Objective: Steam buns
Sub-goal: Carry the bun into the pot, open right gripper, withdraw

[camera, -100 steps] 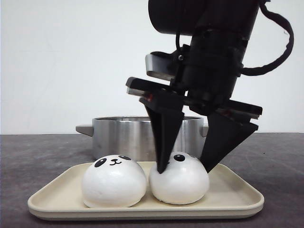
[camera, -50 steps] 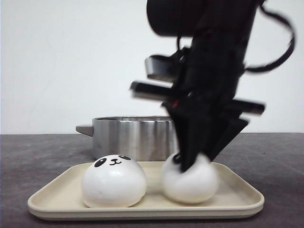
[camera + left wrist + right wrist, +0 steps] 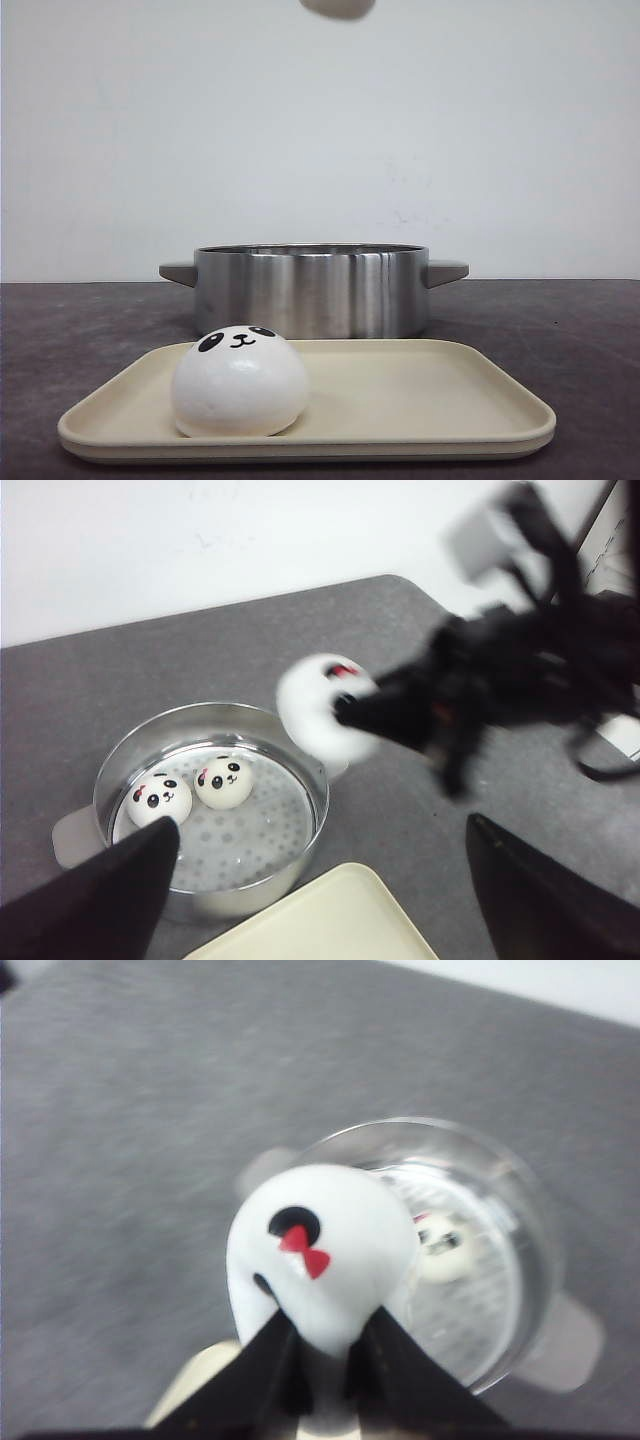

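Observation:
One panda bun (image 3: 240, 382) sits at the left of the cream tray (image 3: 420, 400). My right gripper (image 3: 325, 1335) is shut on a second bun (image 3: 325, 1240) with a red bow and holds it high in the air, near the steel pot (image 3: 500, 1260). Only that bun's underside (image 3: 338, 8) shows at the top edge of the front view. In the left wrist view the right gripper (image 3: 350, 708) is blurred and carries the bun (image 3: 315, 715) beside the pot's rim (image 3: 318, 780). Two more buns (image 3: 160, 798) (image 3: 224, 781) lie inside the pot. My left gripper (image 3: 320, 900) is open and empty, high above the tray's corner (image 3: 330, 925).
The steel pot (image 3: 310, 290) with two side handles stands behind the tray on the dark grey table (image 3: 560, 330). A perforated steamer plate (image 3: 250, 830) lines its bottom. A white wall is behind.
My right gripper closed on the right-hand bun on the tray and lifted it up out of the front view, toward the pot. The left-hand bun has not moved.

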`<state>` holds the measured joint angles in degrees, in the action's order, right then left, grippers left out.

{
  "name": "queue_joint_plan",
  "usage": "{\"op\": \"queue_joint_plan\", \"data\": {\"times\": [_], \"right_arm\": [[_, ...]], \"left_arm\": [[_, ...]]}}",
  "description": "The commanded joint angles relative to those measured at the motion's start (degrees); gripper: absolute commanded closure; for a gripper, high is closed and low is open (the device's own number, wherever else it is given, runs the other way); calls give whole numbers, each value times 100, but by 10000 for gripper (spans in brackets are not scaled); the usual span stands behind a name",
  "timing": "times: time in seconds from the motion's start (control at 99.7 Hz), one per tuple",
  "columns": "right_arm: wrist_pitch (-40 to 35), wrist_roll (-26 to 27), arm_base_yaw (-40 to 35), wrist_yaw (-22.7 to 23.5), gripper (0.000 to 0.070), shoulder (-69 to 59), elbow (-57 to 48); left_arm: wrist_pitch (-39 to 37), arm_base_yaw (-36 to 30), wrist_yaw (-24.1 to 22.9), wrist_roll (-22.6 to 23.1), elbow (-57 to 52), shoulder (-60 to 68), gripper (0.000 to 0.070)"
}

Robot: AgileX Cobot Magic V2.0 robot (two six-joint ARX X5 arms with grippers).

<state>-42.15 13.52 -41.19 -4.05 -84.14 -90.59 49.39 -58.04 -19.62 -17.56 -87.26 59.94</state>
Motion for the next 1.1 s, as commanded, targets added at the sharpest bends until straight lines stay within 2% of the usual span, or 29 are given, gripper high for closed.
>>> {"op": "queue_joint_plan", "data": {"times": [0.0, 0.301, 0.502, 0.532, 0.592, 0.602, 0.672, 0.702, 0.722, 1.013, 1.054, 1.094], "right_arm": [[-20, -402, 149, 87, 699, -459, -188], [118, -671, 686, 116, 699, -2297, -216], [155, -662, 809, 310, 686, -2837, -216], [190, -656, 809, 326, 648, -2872, -216], [229, -638, 826, 337, 491, -2892, -216], [245, -638, 831, 376, 437, -2900, -216], [278, -634, 844, 555, 205, -2903, -216], [280, -605, 844, 584, 148, -2903, -216], [278, -590, 844, 579, 135, -2903, -216], [151, -525, 870, 557, 140, -2892, -236], [90, -483, 872, 592, 178, -2863, -293], [-9, -481, 879, 640, 281, -2793, -361]], "left_arm": [[-101, -63, -46, 59, -125, 52, 154], [-94, -63, -50, 57, -125, 66, 154], [-96, -63, -55, 59, -125, 74, 154], [-96, -63, -55, 59, -125, 74, 154], [-92, -63, -57, 59, -125, 74, 154], [-90, -63, -59, 59, -125, 74, 154], [-70, -63, -59, 59, -125, 74, 154], [-57, -63, -59, 59, -125, 74, 154], [-52, -63, -59, 59, -125, 74, 154], [48, -63, -162, 59, -125, 76, 154], [122, -63, -164, 59, -122, 87, 154], [229, -61, -168, 57, -122, 111, 154]]}}
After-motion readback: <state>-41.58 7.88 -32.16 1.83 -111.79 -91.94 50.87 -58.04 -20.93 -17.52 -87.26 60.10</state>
